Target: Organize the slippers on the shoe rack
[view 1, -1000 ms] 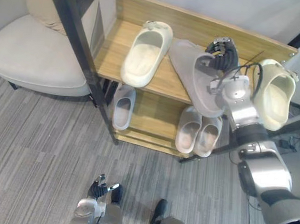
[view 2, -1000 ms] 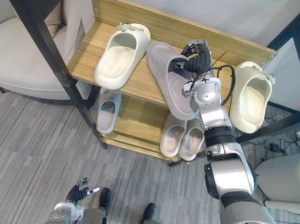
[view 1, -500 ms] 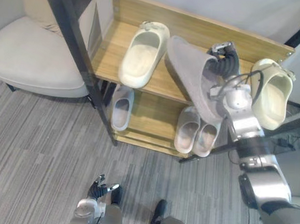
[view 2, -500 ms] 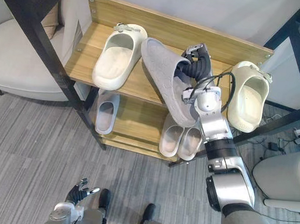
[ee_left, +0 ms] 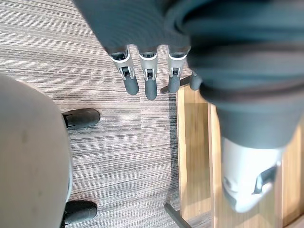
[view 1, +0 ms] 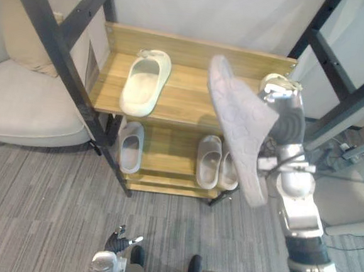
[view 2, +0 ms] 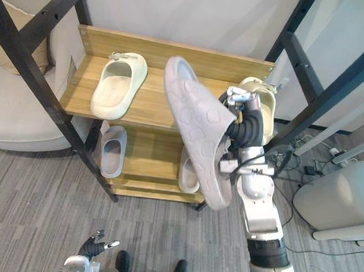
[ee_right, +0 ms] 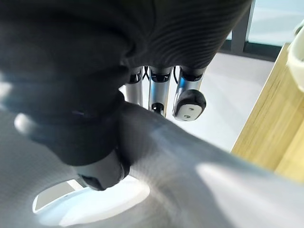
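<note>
Floor level: left hand (view 1: 118, 239) low above the grey carpet, fingers straight and relaxed, nothing held, well apart from the work.

Higher and to the right: right hand (view 2: 248, 127) raised in front of the shoe rack (view 1: 195, 54), closed on the grey slipper (view 1: 239, 126). Seen in the right wrist view as a pinch on the slipper's upper, thumb tucked inside the opening, fingers (ee_right: 189, 103) over the outside. Slipper clear of every shelf, held steeply tilted, patterned sole toward the head camera, toe end high, heel end hanging low.

Beyond, on the lower shelf: small grey slipper (view 1: 130, 152) at the left, pale pair (view 1: 209, 162) side by side toward the right, partly hidden behind the held slipper.

Farther, on the top shelf: cream slipper (view 1: 146, 83) at the left, second cream slipper (view 2: 268, 104) at the right end just behind the right hand, bare wood between them.

Assessment: carrying step, placement not yet done.

Hazards:
- Grip on one part of the upper only, so likely to pivot or slide out under the slipper's own length and weight.
- Steep tilt, so liable to land on edge or sole up unless levelled first.
- Close quarters at the right end, so risk of knocking the second cream slipper off the shelf with hand or heel end.
- Possible catch of the toe on the shelf's front edge.
</note>
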Robot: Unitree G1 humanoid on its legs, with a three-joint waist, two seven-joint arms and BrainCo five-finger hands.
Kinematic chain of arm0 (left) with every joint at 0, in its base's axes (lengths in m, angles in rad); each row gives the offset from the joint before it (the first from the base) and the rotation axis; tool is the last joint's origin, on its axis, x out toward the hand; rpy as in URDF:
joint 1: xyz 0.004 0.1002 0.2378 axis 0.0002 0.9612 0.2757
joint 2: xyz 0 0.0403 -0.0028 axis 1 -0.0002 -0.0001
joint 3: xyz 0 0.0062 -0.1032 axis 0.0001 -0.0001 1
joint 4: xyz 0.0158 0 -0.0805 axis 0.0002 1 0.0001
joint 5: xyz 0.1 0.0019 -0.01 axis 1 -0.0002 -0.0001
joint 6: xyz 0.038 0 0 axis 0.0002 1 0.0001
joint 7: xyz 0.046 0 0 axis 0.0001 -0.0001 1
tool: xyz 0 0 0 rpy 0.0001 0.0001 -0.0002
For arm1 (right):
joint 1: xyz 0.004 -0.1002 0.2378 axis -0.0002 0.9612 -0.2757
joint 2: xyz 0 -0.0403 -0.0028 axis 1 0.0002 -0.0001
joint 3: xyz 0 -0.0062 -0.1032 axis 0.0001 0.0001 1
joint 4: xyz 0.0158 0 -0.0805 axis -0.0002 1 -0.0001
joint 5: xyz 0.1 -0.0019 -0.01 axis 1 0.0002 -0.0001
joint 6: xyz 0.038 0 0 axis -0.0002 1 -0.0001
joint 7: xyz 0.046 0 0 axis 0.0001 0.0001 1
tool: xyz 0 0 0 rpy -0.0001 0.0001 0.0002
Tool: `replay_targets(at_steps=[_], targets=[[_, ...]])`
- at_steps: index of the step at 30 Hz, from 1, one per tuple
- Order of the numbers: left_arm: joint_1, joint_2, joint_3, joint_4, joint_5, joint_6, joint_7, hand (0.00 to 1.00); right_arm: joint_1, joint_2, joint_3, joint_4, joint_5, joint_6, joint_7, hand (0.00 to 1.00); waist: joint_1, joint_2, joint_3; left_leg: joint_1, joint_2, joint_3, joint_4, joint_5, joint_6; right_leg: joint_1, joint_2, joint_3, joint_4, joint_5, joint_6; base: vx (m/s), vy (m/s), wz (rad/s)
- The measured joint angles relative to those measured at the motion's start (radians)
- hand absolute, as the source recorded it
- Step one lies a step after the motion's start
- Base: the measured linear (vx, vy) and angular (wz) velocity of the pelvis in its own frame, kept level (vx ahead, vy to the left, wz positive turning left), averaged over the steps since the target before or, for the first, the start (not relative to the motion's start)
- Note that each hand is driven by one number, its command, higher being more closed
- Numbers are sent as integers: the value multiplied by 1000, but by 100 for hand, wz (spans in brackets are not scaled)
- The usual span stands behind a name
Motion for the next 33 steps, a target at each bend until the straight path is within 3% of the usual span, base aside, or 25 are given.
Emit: replay_targets(at_steps=[7,9,10,11,12,13,14,16,19,22,27,33], targets=[[5,-4,-40,18,-1,-3,-17,0,139,3,151,23,-39,-1,62,100,-4,34,-15,31,6,33,47,-35,-4,22,-3,38,26,-23,-2,-35,-8,-13],[-4,-2,-47,17,-1,-3,-17,0,139,3,184,71,-47,-6,78,100,-3,39,-10,-37,20,35,150,-78,-5,-30,-8,43,84,-50,-4,-100,-59,-5],[-19,-2,-59,15,-2,-4,-17,0,136,1,200,118,-48,-5,88,100,-1,51,5,-112,40,24,279,-131,-7,-69,-6,40,144,-62,-11,-101,-42,9],[-34,-5,-75,9,-2,-5,-17,0,127,-4,211,163,-48,-3,92,100,1,79,27,-186,65,13,408,-176,-1,-109,3,35,209,-84,-15,-101,-42,8],[-38,-6,-80,9,-2,-5,-17,0,125,-6,212,170,-48,-2,92,100,2,84,31,-199,71,10,430,-184,0,-118,5,34,226,-88,-16,-100,-1,6],[-60,-11,-96,8,-3,-8,-16,0,102,-17,227,209,-50,5,92,100,1,108,57,-266,89,-4,521,-218,1,-172,8,35,313,-122,-20,-114,3,9],[-84,-12,-103,0,-4,-9,-15,0,64,-24,236,246,-52,9,90,100,2,113,94,-315,98,-13,581,-235,3,-232,-1,34,397,-157,-23,-157,-7,10],[-111,-3,-105,-17,-16,-12,-15,0,0,-36,249,281,-62,17,88,100,5,114,142,-375,107,-24,650,-268,-8,-302,-7,34,485,-208,-27,-192,-41,7],[-154,8,-115,-49,-49,-25,-14,0,-121,-45,271,325,-90,24,72,100,27,113,199,-482,130,-39,713,-277,-9,-405,-12,8,569,-223,-47,-188,-45,-3],[-186,16,-114,-88,-72,-41,-6,0,-231,-51,270,367,-106,26,43,100,43,110,246,-579,131,-53,803,-291,-18,-513,-53,-16,709,-274,-58,-101,-41,10],[-234,32,-81,-118,-95,-95,54,0,-413,-98,267,475,-129,35,-11,100,51,113,269,-774,137,-110,975,-325,-28,-686,-92,-50,911,-353,-89,-56,-40,21],[-318,22,-30,-191,-99,-103,67,0,-616,-134,236,545,-128,53,-84,100,63,119,315,-987,154,-174,1213,-398,-26,-862,-133,-76,1143,-440,-99,-63,8,7]])
